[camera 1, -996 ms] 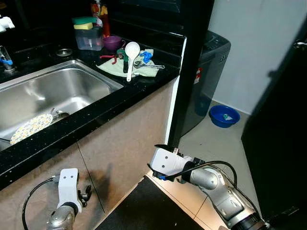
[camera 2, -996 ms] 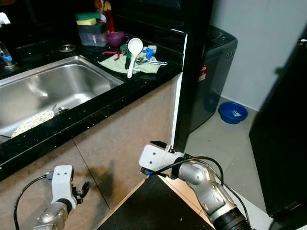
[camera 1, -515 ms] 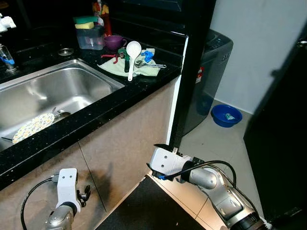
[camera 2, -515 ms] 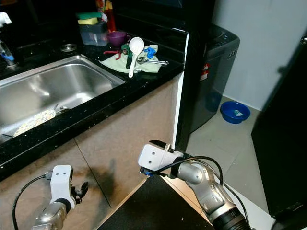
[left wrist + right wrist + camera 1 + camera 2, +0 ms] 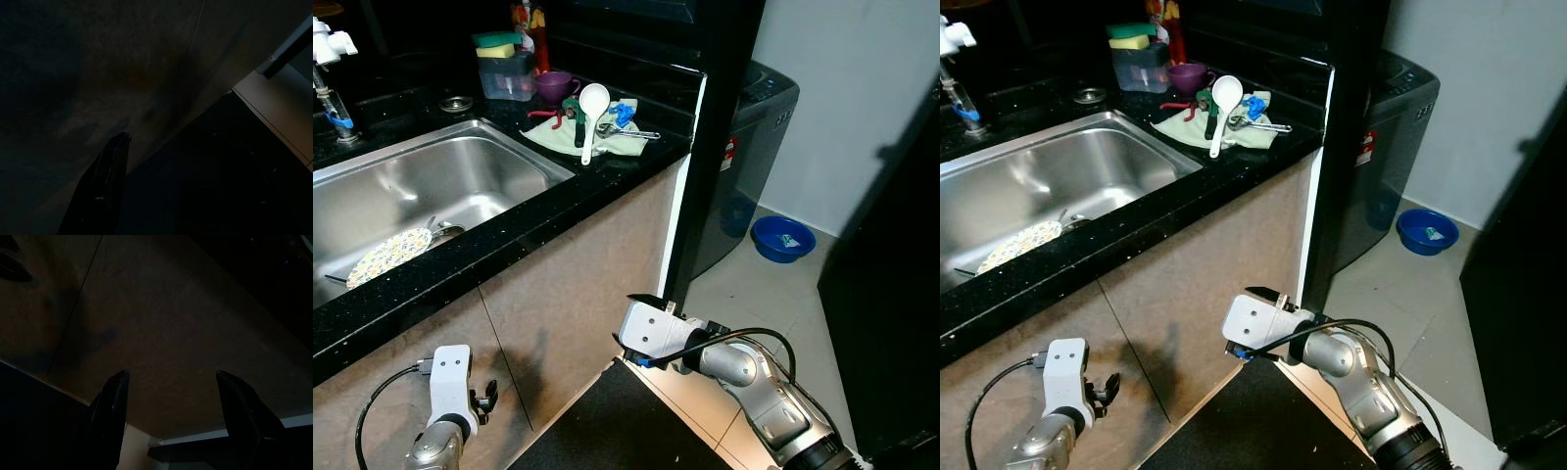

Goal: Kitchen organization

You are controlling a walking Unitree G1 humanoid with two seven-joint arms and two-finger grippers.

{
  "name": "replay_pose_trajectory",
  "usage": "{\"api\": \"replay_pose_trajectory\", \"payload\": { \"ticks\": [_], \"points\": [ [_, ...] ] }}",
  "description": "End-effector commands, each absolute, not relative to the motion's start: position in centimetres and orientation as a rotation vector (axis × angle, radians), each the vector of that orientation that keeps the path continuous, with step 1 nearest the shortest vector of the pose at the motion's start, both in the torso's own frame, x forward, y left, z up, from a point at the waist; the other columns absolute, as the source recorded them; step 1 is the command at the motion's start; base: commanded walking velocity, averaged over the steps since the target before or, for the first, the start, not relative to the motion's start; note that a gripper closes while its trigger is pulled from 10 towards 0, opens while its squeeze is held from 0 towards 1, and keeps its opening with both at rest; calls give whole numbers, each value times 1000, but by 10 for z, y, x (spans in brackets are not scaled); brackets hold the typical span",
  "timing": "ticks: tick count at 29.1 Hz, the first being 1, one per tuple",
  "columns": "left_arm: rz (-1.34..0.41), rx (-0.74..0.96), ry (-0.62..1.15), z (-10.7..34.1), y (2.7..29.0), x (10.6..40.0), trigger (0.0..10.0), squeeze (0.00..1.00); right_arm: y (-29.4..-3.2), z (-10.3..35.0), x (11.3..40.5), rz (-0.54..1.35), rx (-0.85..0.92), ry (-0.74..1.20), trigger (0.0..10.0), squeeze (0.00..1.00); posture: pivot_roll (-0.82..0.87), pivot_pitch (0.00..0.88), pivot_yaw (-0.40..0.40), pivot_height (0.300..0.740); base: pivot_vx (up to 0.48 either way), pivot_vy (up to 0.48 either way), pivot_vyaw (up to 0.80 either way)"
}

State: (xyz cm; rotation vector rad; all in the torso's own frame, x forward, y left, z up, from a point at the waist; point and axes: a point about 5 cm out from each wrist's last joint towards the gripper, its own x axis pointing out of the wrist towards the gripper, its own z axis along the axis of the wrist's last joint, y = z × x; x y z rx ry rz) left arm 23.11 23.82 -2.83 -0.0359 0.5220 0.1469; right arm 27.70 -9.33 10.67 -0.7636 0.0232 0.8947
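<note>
both arms hung low by the cabinet, nothing reached for: right gripper spread empty; left gripper's state unclear.

My head cameras look forward and down from above the black worktop, both sharing the sink and cabinet fronts. My two wrist cameras sit close to those cabinet fronts, in shade.

Plate in sink; ladle on cloth right; probably bowl on floor.
</note>
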Motion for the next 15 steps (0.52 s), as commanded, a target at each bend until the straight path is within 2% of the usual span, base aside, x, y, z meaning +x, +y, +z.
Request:
{"api": "replay_pose_trajectory", "payload": {
  "ticks": [1,15],
  "points": [
    [151,-46,529,-29,239,231,10000,0,-94,109,279,890,-768,24,10000,0,-5,0,-1,740,0,0,0],
    [151,-44,534,-30,240,231,10000,0,-93,107,279,891,-770,25,10000,0,-19,0,5,740,0,0,0]
  ]
}}
